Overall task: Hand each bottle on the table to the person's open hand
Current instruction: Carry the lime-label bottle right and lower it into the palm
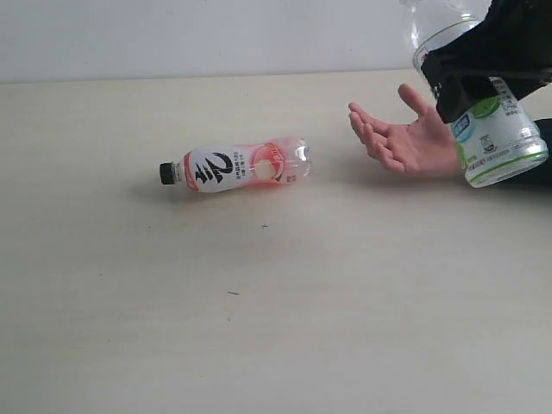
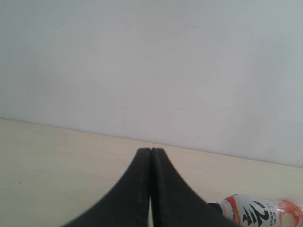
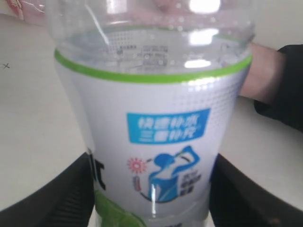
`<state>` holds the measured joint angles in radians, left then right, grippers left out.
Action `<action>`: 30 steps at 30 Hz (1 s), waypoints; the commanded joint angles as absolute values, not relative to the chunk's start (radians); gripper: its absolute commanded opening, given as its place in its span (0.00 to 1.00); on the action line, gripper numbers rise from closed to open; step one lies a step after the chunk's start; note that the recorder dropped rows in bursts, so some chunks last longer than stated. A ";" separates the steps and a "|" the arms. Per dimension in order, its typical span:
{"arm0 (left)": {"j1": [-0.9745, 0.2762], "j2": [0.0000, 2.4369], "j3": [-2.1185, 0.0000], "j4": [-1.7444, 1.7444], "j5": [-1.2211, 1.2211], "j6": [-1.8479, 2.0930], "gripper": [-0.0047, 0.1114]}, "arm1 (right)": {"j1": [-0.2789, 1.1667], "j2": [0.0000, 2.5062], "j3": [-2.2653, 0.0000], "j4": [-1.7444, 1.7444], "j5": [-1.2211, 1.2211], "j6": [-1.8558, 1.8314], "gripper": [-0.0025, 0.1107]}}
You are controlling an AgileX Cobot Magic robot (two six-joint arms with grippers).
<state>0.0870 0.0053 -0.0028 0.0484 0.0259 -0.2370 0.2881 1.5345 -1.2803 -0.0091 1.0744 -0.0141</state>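
Note:
A pink-white bottle point(image 1: 237, 166) with a black cap lies on its side on the pale table point(image 1: 172, 302), left of the middle; its cap end also shows in the left wrist view as the pink-white bottle point(image 2: 258, 210). My right gripper point(image 1: 473, 86) is shut on a green-lime bottle point(image 1: 496, 134), held in the air just right of and above the person's open hand point(image 1: 405, 138), palm up. In the right wrist view the green-lime bottle point(image 3: 151, 132) fills the frame between the black fingers point(image 3: 52, 198). My left gripper point(image 2: 150, 150) is shut and empty, high over the table.
A white wall point(image 1: 216, 34) rises behind the table's far edge. The person's black sleeve point(image 3: 289, 90) lies at the right edge of the table. A few dark specks point(image 1: 233, 293) mark the surface.

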 commanded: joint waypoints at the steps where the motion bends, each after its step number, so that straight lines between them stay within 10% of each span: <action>1: 0.089 0.000 0.000 0.048 0.020 -0.243 0.05 | 0.282 1.604 -1.288 0.000 1.045 -0.026 0.02; 19: 0.089 0.000 0.000 0.048 0.020 -0.243 0.05 | 0.282 2.139 -1.706 -0.169 1.156 0.168 0.03; 30: 0.089 0.000 0.000 0.048 0.020 -0.243 0.05 | 0.282 2.139 -1.706 -0.188 1.154 0.184 0.35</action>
